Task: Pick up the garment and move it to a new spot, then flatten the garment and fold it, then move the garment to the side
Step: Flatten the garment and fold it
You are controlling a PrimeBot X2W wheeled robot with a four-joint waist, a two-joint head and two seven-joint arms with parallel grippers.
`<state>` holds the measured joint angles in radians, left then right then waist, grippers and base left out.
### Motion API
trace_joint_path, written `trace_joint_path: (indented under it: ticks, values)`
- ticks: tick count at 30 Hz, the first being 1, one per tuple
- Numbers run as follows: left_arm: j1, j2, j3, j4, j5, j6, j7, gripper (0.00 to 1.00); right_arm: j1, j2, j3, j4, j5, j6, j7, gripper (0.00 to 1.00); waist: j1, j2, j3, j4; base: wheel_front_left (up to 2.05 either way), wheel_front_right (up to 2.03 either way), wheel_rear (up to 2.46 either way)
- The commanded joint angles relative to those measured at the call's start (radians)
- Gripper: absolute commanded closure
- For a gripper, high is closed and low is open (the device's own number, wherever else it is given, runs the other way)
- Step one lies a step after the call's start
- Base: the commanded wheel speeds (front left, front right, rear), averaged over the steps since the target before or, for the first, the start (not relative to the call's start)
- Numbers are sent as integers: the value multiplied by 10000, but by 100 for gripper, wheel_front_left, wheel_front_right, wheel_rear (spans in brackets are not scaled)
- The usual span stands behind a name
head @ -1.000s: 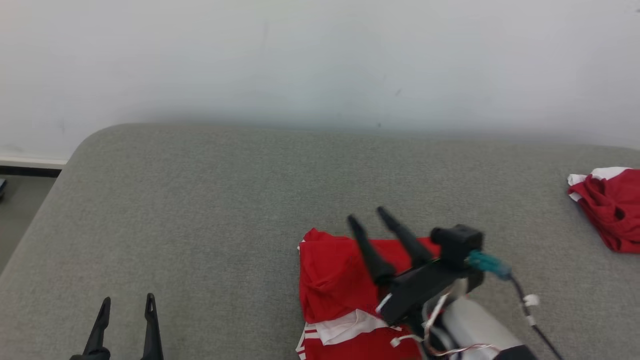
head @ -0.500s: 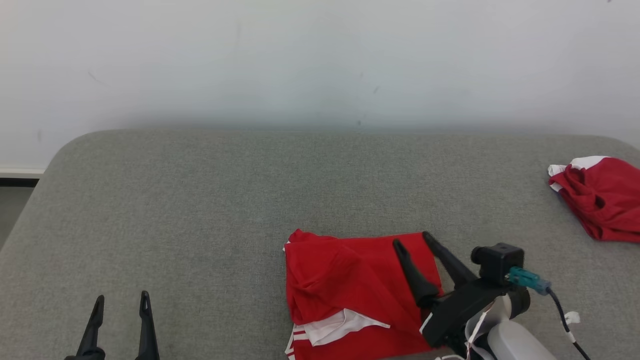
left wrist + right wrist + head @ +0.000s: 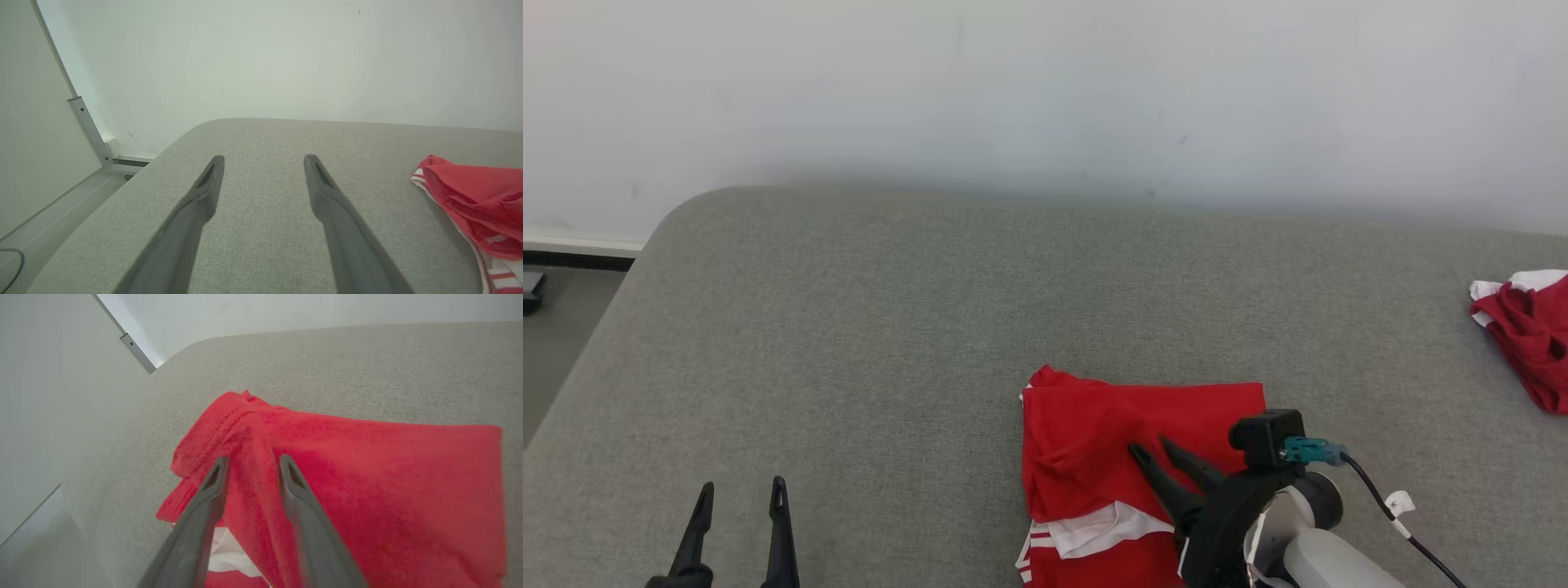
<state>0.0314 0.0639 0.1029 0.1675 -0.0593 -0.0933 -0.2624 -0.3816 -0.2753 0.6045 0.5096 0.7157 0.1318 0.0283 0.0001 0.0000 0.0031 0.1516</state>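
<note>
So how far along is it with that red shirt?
Done so far, apparently: the red garment lies in a rough rectangle on the grey cushion, though its left side is rumpled. In hand: the right pincer straddles a raised ridge of cloth, not clearly pinching; the left pincer hangs open over bare cushion. Left: lifting it and moving it aside.

No readable text, label, brand or number anywhere.

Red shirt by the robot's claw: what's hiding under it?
The grey cushion shows around the red shirt, and a white striped layer peeks out beneath its front fold. Anything directly underneath is covered.
</note>
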Motion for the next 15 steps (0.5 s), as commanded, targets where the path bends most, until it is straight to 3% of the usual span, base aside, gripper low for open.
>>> trace_joint_path:
  ticks: [1,9,10,12,15]
  values:
    - [-147,-12,22,39,-41,-15,-32,0,-148,22,214,22,207,-29,-136,100,-1,0,-1,80,0,0,0]
    - [-25,-19,119,114,-37,-55,-32,0,148,-130,1754,-399,808,-29,-501,100,-1,0,-146,66,0,0,0]
    - [-13,-21,137,119,-34,-56,-32,0,205,-191,1917,-457,871,-29,-492,91,-1,0,-153,50,0,0,0]
    - [6,-23,165,115,-39,-61,-32,0,252,-244,2149,-637,1012,-29,-642,0,-1,0,-160,-7,0,0,0]
    - [76,-18,218,86,-30,-58,-32,0,288,-369,2353,-874,1146,-29,-875,0,-1,0,-176,-124,0,0,0]
